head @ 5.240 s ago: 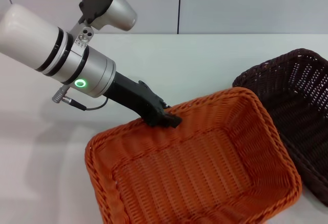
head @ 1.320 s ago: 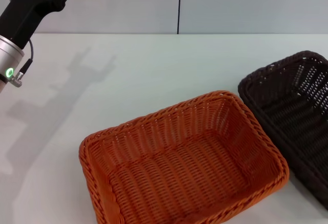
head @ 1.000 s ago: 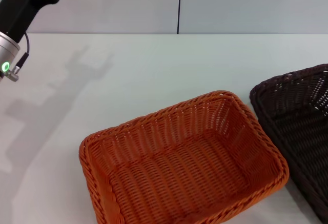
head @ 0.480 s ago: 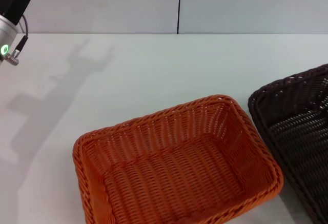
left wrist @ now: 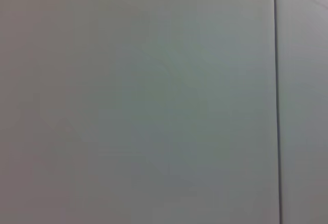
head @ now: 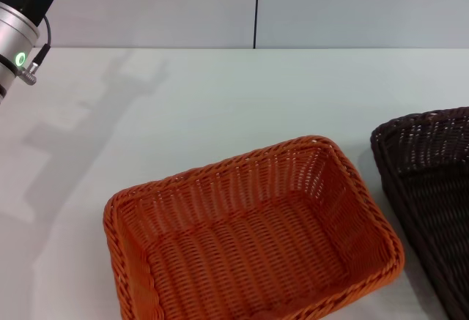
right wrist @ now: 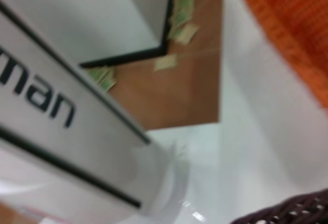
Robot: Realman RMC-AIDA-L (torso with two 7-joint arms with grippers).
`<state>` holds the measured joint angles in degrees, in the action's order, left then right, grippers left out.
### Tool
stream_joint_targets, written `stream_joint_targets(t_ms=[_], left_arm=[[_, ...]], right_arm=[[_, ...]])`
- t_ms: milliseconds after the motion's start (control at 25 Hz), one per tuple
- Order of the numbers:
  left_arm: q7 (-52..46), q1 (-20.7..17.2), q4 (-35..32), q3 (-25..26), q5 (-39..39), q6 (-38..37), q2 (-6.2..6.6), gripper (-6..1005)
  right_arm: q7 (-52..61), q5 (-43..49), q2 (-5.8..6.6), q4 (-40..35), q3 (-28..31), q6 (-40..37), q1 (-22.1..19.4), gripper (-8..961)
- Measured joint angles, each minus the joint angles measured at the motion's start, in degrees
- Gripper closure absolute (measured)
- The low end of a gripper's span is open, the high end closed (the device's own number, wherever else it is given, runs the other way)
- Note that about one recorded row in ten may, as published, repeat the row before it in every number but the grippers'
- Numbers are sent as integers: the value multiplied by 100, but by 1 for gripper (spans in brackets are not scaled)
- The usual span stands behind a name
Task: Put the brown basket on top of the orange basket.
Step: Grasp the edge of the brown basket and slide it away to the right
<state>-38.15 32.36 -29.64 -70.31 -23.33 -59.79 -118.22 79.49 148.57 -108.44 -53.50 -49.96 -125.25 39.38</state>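
Brown basket (head: 432,188): at the table's (head: 242,100) right edge, cut off by the frame, beside the orange basket.
Orange basket (head: 249,239): front centre, upright, empty.
Left arm (head: 26,12): raised at far left; fingers out of view.
Right gripper: unseen.

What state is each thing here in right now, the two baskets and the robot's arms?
orange basket: upright, empty, on the table.
brown basket: beside the orange one, not stacked, partly out of view.
left arm: raised at the far left, gripper out of view.
right arm: not visible.
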Motion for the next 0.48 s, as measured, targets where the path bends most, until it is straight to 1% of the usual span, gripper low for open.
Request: stream_joint_targets(t_ms=[40, 80, 120, 160, 200, 240, 320, 480], left_arm=[[27, 1, 3, -1, 0, 20, 0, 170], [57, 1, 5, -5, 0, 32, 1, 170], [99, 0, 9, -17, 1, 35, 1, 170], [99, 0, 9, -17, 1, 35, 1, 170], [111, 1, 10, -24, 2, 35, 1, 170], [113, 1, 11, -26, 2, 35, 1, 170], [117, -4, 17, -14, 3, 35, 1, 170], [121, -3, 57, 9, 1, 35, 2, 170]], right_arm=[[0, 0, 0, 0, 0, 0, 0, 470], [-15, -39, 48, 1, 107, 6, 0, 470], [-40, -81, 133, -2, 352, 35, 6, 470], [-40, -81, 133, -2, 352, 35, 6, 470], [-42, -57, 192, -25, 556, 86, 15, 470], [-42, -57, 192, -25, 556, 86, 15, 470], [-41, -23, 258, -51, 788, 186, 40, 470], [-15, 114, 286, -43, 932, 302, 61, 470]])
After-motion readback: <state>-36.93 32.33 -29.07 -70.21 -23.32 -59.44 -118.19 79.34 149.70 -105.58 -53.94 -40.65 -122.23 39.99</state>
